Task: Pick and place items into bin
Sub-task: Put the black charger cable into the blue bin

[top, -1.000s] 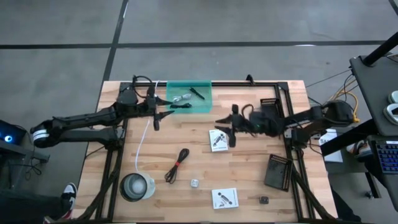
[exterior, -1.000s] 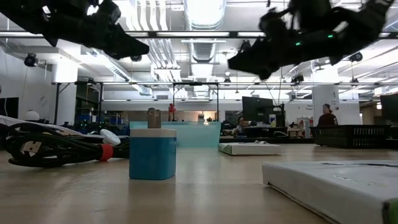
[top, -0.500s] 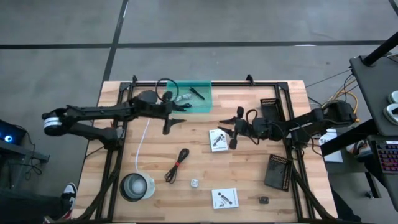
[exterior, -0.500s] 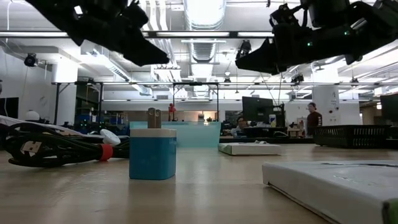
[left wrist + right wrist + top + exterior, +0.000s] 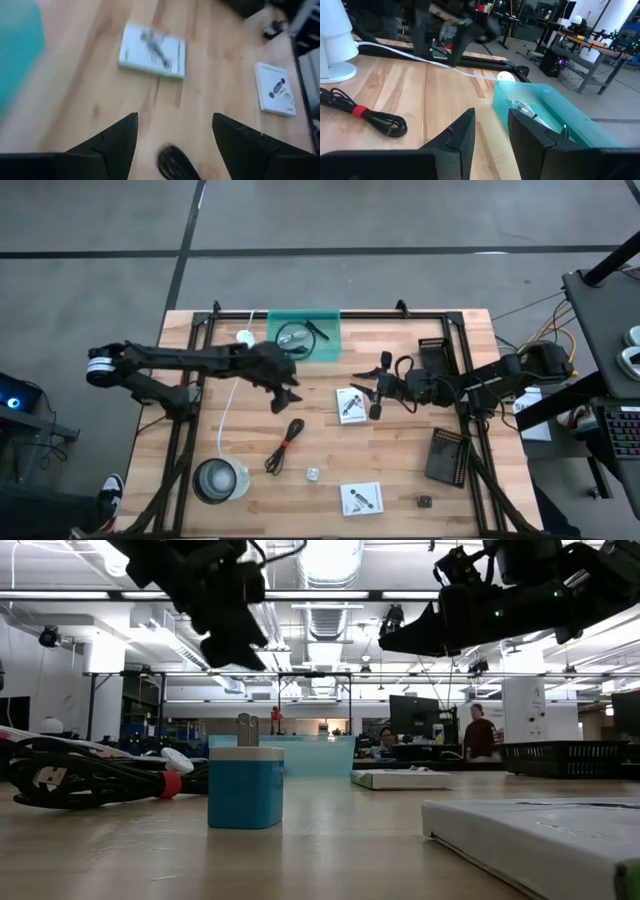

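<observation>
The left wrist view is blurring: a card [image 5: 152, 51] and a second card [image 5: 274, 89] are lying on the table [image 5: 215, 75], and a dark rounded shape at the frame's edge, between the fingers, is too smeared to name. In the low view both arms are showing only as dark shapes overhead, cut off by the top edge. A blue block [image 5: 245, 787] with a metal prong is standing in front of the bin [image 5: 305, 755], hiding part of its wall.

The left gripper [image 5: 283, 392] is hovering over bare wood between the bin [image 5: 304, 333] and the cable [image 5: 284, 444]. Its fingers [image 5: 117, 139] are standing wide apart, holding nothing.

The right gripper [image 5: 372, 388] is hanging just beside a card [image 5: 350, 405] near the table's middle. Its fingers [image 5: 455, 137] are spread only narrowly, with nothing between them and touching nothing.

The bin is sitting at the far edge of the table, holding a coiled wire and a black stick [image 5: 318, 330]; what else is in it is hard to make out. The cable with its red tie is lying on the wood near the front, with another card [image 5: 361, 499] nearer the front edge. A white disc [image 5: 243, 337] is lying just left of the bin.
</observation>
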Motion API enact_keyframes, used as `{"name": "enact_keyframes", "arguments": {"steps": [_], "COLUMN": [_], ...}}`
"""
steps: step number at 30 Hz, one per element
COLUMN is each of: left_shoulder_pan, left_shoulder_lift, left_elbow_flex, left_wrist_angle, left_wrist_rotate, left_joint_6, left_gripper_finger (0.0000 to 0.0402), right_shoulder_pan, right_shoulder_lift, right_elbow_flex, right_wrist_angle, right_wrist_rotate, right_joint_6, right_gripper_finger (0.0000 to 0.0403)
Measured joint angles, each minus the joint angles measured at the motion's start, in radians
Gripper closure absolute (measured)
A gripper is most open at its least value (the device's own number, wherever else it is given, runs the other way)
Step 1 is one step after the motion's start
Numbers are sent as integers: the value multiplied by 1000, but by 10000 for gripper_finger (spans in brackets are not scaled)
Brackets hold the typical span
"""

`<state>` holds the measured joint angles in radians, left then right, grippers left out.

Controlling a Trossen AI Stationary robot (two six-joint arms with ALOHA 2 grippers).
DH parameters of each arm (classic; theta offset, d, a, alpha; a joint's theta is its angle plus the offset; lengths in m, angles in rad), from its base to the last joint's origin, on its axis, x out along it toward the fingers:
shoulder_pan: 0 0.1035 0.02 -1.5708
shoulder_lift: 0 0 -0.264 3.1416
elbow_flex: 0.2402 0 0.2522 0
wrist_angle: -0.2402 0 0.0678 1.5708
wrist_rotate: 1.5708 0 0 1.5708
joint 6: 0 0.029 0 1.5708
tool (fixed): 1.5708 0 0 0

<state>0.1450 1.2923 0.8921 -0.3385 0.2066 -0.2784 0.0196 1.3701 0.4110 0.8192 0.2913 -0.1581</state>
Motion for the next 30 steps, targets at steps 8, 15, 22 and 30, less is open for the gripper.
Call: {"name": "enact_keyframes", "arguments": {"steps": [8,15,22,30], "left_shoulder_pan": [-131,-181,-196,-226], "left_shoulder_lift": [90,186,278,330], "left_elbow_flex": [13,19,22,35], "left_wrist_angle": [-87,-83,-92,-90], "left_wrist_rotate": [-52,-90,-95,-102], "left_joint_6": [-319,-469,-591,-684], "left_gripper_finger": [162,162,162,162], "right_shoulder_pan": [0,0,0,0], "right_shoulder_lift": [0,0,0,0], "right_elbow_flex": [-1,-1,-1,-2], "right_wrist_angle": [-2,-3,-23,-59], "right_wrist_rotate": [0,0,-1,-1], "right_joint_6": [0,-44,-55,-78], "right_gripper_finger": [301,301,301,301]}}
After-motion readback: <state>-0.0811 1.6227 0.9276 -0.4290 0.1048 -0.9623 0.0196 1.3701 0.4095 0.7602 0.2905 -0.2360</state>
